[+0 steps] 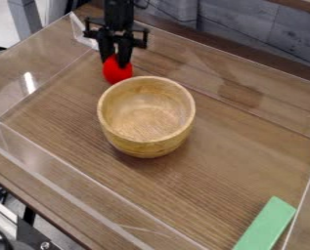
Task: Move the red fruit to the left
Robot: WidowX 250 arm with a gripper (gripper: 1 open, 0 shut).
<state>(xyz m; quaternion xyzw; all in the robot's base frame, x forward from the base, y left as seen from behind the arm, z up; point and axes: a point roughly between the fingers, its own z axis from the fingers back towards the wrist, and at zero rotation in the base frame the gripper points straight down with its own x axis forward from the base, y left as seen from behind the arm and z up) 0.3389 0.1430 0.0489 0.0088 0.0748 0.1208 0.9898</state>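
claw (116, 61): closed on fruit (115, 69), low beside bowl (146, 116)
done: fruit carried left
left: set down, release

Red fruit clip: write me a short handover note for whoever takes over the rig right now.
Tool: pointing down, shut on the red fruit, gripping it from above.
Red fruit: low over the wooden table inside the clear walled tray, just behind the wooden bowl toward the far left corner. I cannot tell whether it touches the surface yet.
Green block: near right corner, untouched.
Done: fruit picked up and carried to the left side.
Left: set it down, open the tool, lift clear.
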